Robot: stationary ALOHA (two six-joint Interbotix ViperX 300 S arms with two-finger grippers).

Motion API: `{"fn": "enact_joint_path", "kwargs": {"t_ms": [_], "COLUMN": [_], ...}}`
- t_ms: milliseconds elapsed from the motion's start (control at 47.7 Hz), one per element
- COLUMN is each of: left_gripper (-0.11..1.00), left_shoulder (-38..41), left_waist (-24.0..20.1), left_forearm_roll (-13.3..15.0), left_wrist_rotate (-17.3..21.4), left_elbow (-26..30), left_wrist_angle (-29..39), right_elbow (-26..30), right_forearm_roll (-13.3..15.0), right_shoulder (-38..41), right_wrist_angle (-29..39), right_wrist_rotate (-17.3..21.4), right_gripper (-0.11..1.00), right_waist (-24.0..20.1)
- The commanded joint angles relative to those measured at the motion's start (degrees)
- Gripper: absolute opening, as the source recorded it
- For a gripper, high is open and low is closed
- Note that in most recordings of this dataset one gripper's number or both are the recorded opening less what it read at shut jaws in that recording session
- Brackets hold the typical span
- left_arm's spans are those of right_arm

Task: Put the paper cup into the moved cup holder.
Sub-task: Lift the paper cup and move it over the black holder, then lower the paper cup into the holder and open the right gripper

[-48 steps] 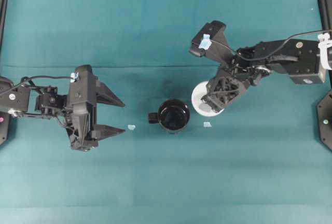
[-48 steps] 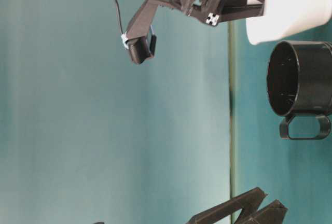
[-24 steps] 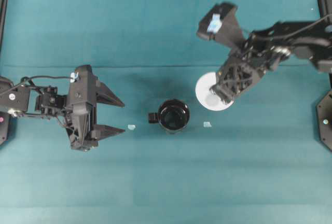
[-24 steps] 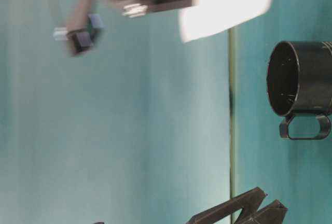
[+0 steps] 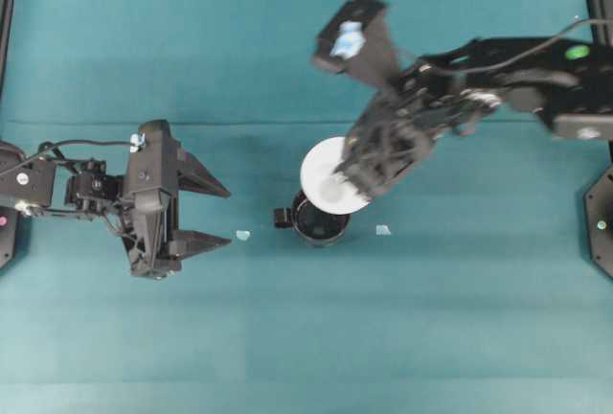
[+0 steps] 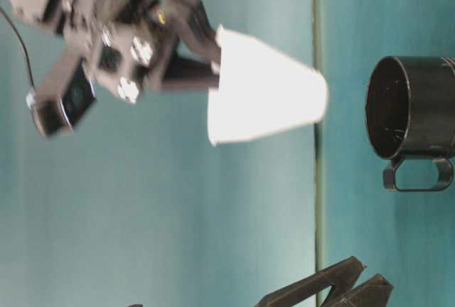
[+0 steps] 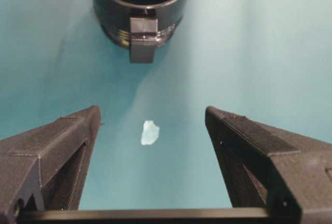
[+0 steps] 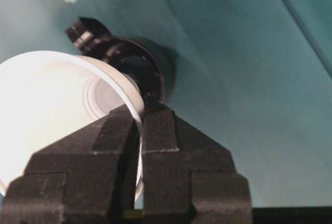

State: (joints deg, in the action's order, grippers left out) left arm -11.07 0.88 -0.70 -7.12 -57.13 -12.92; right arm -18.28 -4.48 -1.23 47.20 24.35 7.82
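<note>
Carrying the paper cup point(image 5: 332, 175) through the air, the right gripper point(image 5: 369, 167) is bringing it over the cup holder point(image 5: 319, 221), which is standing on the teal table point(image 5: 431, 337). The lifting is done and the cup is clear of the surface; what is left, as I judge it, is lining the cup's small base up with the holder's mouth, lowering it in and letting go. From above the white rim is overlapping the upper part of the holder's black ring, so the cup is nearly, though not fully, over the target. The side view is showing the cup point(image 6: 266, 97) hanging above the holder point(image 6: 412, 117) with open space between them, mouth up and slightly tilted, and not touching it.

The right gripper is pinching the cup's wall at the rim: in its own camera the two fingers point(image 8: 158, 130) are pressing together with the thin paper edge point(image 8: 136, 111) between them, one inside the cup and one outside. The jaws are as tight as they can be on that wall.

The left gripper point(image 5: 218, 215) is resting near the table's left side with its jaws spread wide, holding nothing, well apart from the holder.
</note>
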Motion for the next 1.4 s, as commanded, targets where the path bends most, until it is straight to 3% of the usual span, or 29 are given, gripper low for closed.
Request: {"fn": "enact_joint_path", "kwargs": {"t_ms": [0, 314, 754, 1383], "left_gripper": [0.85, 0.85, 0.85, 0.85], "left_shoulder": [-0.5, -0.5, -0.5, -0.4], "left_waist": [0.1, 0.1, 0.1, 0.1], "left_forearm_roll": [-0.1, -0.1, -0.1, -0.1], "left_wrist_rotate": [0.0, 0.0, 0.0, 0.0], "left_elbow": [0.4, 0.4, 0.5, 0.6], "left_wrist_angle": [-0.3, -0.3, -0.3, -0.3], "right_elbow": [1.9, 0.8, -2.5, -1.8], "right_forearm_roll": [-0.2, -0.1, 0.0, -0.4], "right_shoulder": [1.0, 5.9, 6.9, 8.8], "right_wrist_angle": [-0.6, -2.9, -6.3, -7.3], "right_wrist_rotate": [0.5, 0.5, 0.4, 0.3], "right_gripper": [-0.08, -0.08, -0.08, -0.08], "right_waist": [-1.1, -2.5, -1.4, -1.8]}}
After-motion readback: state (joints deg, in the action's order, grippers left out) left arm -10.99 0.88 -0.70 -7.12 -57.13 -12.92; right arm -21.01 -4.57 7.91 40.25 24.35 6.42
